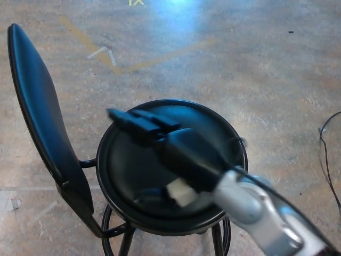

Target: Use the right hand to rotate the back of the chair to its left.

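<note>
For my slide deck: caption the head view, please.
Right hand, blurred, above the black chair's round seat, apart from its backrest at left.

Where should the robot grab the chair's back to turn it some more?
Probably the seat-facing side of the backrest, toward its far edge. It stands upright on the seat's left, thin edge toward the robot, so the right hand could come from the seat side, fingers flat against its inner face, pushing far from the pivot.
</note>
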Robot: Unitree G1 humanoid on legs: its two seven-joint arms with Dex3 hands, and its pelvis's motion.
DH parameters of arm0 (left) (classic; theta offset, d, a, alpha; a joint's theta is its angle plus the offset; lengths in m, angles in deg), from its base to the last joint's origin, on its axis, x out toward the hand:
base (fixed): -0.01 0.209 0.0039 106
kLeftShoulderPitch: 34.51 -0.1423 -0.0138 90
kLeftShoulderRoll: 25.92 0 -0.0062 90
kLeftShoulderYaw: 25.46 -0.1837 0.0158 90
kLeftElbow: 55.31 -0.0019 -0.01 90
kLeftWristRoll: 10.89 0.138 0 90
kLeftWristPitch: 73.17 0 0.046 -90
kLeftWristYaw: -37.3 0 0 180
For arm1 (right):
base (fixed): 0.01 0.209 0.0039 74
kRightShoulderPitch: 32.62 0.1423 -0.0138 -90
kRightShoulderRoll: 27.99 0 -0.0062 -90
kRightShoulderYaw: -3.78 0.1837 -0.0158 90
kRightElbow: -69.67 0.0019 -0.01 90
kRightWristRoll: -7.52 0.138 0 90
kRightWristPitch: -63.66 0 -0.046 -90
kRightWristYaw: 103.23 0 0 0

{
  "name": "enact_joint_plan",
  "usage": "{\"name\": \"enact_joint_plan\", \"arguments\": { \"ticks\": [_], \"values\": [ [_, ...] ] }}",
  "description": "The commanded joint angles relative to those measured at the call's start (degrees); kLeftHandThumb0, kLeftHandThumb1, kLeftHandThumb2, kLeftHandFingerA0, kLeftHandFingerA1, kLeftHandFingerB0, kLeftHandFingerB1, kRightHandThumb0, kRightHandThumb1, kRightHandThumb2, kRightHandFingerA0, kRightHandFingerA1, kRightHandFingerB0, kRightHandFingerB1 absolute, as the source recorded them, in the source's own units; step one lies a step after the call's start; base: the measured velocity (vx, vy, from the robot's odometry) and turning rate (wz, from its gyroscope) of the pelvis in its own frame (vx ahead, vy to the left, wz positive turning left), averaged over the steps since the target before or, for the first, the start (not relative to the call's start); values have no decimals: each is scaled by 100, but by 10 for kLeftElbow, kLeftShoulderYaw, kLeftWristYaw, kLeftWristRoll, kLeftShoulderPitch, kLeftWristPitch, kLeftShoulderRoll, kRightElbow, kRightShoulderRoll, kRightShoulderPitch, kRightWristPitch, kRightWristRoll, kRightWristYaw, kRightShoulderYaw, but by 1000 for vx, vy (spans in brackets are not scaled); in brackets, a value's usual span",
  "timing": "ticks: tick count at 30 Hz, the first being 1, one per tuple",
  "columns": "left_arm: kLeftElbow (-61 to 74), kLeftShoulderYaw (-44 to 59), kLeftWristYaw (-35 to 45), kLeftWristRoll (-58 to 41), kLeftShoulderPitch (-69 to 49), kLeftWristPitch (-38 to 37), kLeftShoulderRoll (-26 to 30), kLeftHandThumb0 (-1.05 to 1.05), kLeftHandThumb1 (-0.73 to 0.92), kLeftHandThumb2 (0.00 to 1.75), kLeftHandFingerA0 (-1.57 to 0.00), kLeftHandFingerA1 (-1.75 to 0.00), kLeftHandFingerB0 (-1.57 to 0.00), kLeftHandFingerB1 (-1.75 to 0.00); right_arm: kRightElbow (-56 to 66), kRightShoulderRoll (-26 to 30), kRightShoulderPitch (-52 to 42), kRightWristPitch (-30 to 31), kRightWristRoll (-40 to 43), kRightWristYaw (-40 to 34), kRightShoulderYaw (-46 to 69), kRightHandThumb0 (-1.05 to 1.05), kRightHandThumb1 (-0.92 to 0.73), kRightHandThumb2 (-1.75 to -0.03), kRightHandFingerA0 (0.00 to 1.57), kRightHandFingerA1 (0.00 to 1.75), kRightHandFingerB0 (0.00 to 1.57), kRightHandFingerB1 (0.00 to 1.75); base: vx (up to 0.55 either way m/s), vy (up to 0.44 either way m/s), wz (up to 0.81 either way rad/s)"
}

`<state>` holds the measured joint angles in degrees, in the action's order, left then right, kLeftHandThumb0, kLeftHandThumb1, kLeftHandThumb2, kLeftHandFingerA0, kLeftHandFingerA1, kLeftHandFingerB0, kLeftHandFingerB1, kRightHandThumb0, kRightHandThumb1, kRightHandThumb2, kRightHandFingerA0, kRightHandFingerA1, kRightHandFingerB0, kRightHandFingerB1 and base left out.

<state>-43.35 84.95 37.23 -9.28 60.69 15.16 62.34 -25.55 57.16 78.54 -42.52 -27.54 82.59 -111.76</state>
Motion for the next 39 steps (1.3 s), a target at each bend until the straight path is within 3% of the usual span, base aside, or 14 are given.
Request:
{"name": "enact_joint_plan", "arguments": {
  "ticks": [1, 4, 10, 14, 17, 20, 26, 28, 31, 32, 33, 38, 39],
  "values": [
    [-4, -4, -6, 3, -21, -1, -3, -56, 78, 63, -60, -46, -54, -42, 194, 107, -178, -66, 33, -39, 143, -96, -65, -106, 0, 5, 0, 3, 0, 0, 0],
    [-4, -4, -5, 2, -22, -1, -2, -56, 78, 64, -60, -46, -53, -42, 210, 119, -227, -70, 34, -51, 178, -94, -64, -107, 0, 6, 0, 5, 0, 0, 0],
    [-3, 2, -9, -4, -17, -2, -3, -56, 77, 63, -62, -48, -55, -43, 113, 135, -319, -147, 57, -124, 249, -93, -64, -104, 0, 6, 0, 6, 0, 0, 0],
    [-3, -3, -7, 0, -16, -3, -4, -56, 79, 64, -60, -47, -53, -43, -52, 132, -357, -198, 44, -211, 282, -92, -66, -107, 2, 9, 2, 13, 0, 0, 0],
    [-3, 0, -4, -3, -17, -1, -5, -56, 78, 63, -60, -46, -53, -42, -128, 133, -351, -209, 27, -246, 282, -94, -70, -111, 5, 10, 4, 13, 0, 0, 0],
    [-4, 1, -2, -4, -18, 0, -7, -56, 78, 63, -59, -45, -52, -41, -279, 129, -319, -208, 19, -299, 280, -95, -73, -114, 2, 10, 2, 14, 0, 0, 0],
    [-4, 3, -4, -6, -20, 0, -9, -54, 78, 64, -60, -46, -52, -41, -477, 116, -261, -188, 50, -317, 285, -93, -78, -116, 1, 8, 1, 12, 0, 0, 0],
    [-3, -4, -5, 1, -22, -2, -7, -56, 79, 64, -60, -46, -53, -42, -554, 107, -235, -148, 67, -292, 292, -97, -79, -118, 1, 5, 0, 11, 0, 0, 0],
    [-3, -5, -5, 3, -23, -4, -7, -56, 79, 64, -60, -46, -53, -42, -591, 102, -221, -130, 77, -281, 297, -97, -79, -118, 1, 5, 0, 11, 0, 0, 0],
    [-4, -6, -3, 4, -25, -4, -6, -56, 79, 64, -59, -46, -52, -42, -610, 96, -222, -125, 86, -272, 303, -101, -80, -118, 8, 4, 7, 5, 0, 0, 0],
    [-3, -5, -2, 2, -25, -4, -5, -56, 78, 63, -59, -46, -52, -42, -629, 92, -221, -116, 92, -265, 307, -93, -74, -118, 1, 12, 0, 11, 0, 0, 0],
    [-3, -1, -1, -2, -24, -2, -5, -56, 78, 64, -59, -46, -53, -42, -670, 80, -214, -104, 119, -221, 333, -94, -71, -113, 5, 10, 5, 13, 0, 0, 0],
    [-4, -6, -1, 3, -24, -2, -5, -57, 78, 64, -59, -47, -53, -42, -681, 75, -217, -90, 121, -212, 336, -86, -67, -112, 0, 20, 0, 17, 0, 0, 0]
  ]
}}
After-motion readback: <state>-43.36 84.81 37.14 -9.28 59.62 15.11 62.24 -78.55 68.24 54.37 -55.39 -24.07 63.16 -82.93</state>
